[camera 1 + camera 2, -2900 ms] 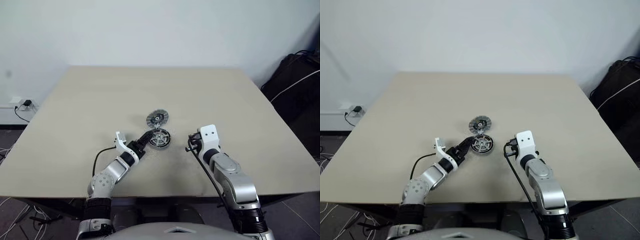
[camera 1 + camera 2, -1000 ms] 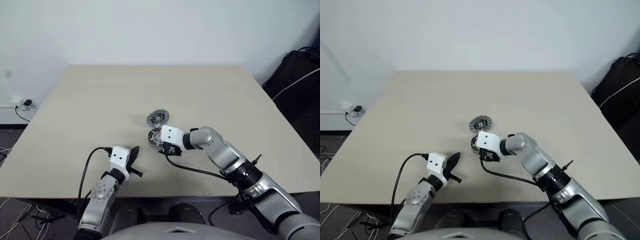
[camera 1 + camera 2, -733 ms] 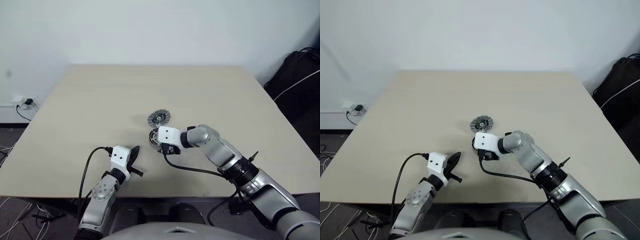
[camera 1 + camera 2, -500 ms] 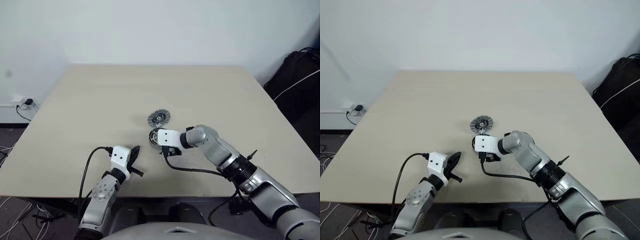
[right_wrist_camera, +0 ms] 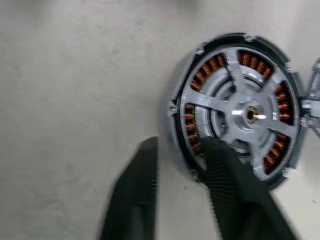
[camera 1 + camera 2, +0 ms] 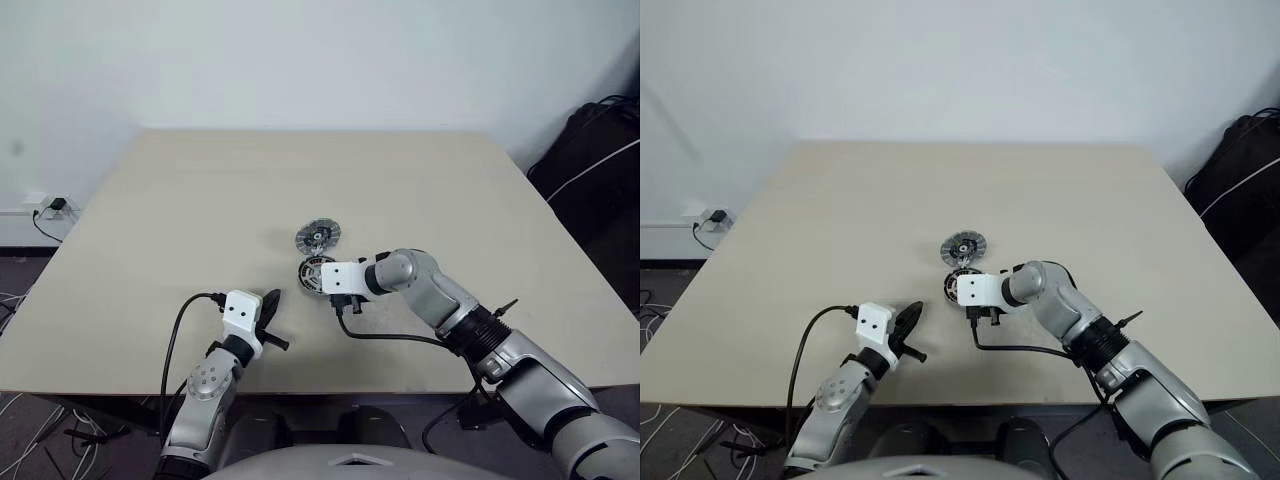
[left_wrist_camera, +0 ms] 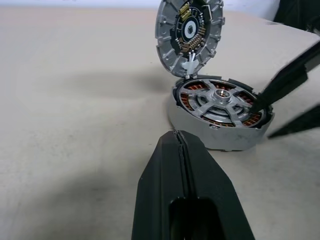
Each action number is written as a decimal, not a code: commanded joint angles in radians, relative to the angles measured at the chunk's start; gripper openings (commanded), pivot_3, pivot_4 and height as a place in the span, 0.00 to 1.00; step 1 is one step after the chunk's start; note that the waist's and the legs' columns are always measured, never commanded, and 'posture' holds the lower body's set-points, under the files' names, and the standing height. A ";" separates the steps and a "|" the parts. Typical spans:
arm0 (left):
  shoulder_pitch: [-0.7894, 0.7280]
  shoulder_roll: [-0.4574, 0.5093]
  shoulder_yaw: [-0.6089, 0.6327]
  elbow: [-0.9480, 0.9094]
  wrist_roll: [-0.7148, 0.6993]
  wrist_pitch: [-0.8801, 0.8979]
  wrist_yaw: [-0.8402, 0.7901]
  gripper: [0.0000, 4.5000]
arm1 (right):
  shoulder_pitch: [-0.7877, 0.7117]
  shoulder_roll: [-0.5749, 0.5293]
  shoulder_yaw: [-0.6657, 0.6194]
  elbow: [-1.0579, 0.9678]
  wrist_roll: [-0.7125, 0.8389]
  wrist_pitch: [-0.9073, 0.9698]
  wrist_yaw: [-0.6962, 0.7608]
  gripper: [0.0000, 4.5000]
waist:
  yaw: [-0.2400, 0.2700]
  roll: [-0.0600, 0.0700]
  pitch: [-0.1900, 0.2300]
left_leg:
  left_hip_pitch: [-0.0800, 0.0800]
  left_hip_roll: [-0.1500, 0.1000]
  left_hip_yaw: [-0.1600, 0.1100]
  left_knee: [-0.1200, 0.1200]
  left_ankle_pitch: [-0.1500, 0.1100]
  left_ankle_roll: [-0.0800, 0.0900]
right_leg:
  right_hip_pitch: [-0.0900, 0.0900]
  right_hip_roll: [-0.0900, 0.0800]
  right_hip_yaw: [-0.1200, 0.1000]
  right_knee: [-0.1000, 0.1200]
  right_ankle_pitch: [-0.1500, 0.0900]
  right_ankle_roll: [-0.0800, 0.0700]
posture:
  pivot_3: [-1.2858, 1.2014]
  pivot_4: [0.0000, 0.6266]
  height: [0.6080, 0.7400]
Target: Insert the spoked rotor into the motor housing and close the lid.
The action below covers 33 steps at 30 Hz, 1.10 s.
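Observation:
The motor housing [image 6: 314, 272], a dark-rimmed puck with copper windings under silver spokes, lies mid-table [image 6: 200, 200]. Just behind it the lid stands tilted on edge against the housing's [image 7: 220, 112] far rim, its dark hub facing me. My right gripper [image 5: 180, 145] points down at the housing [image 5: 240, 115] and is open. One finger [image 5: 225, 170] rests on the windings and the other stands on the table outside the rim. My left gripper [image 6: 271, 299] is shut and empty, a short way in front and to the left.
A black bag [image 6: 590, 150] with a white cable lies past the table's right edge. At the far left a wall socket [image 6: 45, 208] sits low. Black cables trail from both wrists over the table's near part [image 6: 390, 338].
My right gripper's fingers have opened wider around the housing's near rim, and the hand has dipped slightly. The left arm has drawn back and its gripper has shut.

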 commanded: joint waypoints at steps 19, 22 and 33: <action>-0.019 -0.031 0.006 0.021 -0.009 -0.031 0.009 0.00 | 0.218 -0.018 -0.235 -0.480 0.216 0.520 0.024 0.02 | 0.002 0.000 0.000 | -0.005 0.000 -0.001 0.001 -0.001 0.001 | -0.003 -0.001 -0.002 0.000 0.004 -0.006 | 0.52 0.00 1.00; -0.009 -0.038 0.005 0.024 -0.009 -0.034 0.011 0.00 | 0.276 -0.023 -0.258 -0.607 0.271 0.714 -0.003 0.02 | 0.004 0.000 0.000 | -0.005 0.000 -0.002 0.001 -0.001 0.002 | -0.003 -0.001 -0.003 -0.001 0.003 -0.006 | 0.52 0.00 1.00; -0.024 -0.040 0.004 0.038 -0.010 -0.024 -0.002 0.00 | 0.240 0.287 -0.444 -0.651 0.348 1.229 -0.334 0.02 | 0.000 0.000 0.000 | -0.006 0.000 -0.003 0.003 -0.003 0.005 | -0.003 -0.001 -0.003 0.000 0.001 -0.001 | 0.52 0.00 1.00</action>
